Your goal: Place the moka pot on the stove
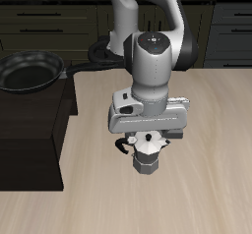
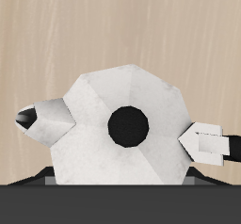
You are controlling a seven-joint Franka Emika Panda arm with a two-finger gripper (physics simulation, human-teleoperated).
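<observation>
We see the gripper point(image 1: 148, 146) right over the moka pot point(image 1: 147, 160) on the wooden table point(image 1: 217, 149). Its fingers point(image 2: 209, 143) are open, one on each side, not squeezing the pot.

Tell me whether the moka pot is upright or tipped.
Upright. The moka pot shows its lid and central black knob straight on from above, and in the exterior view it stands on its base on the table.

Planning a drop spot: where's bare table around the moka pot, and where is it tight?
Bare wood lies all around the moka pot toward the table front edge and its far side. Tight: the gripper sits right over the pot, and the dark block beside it carries the frying pan.
</observation>
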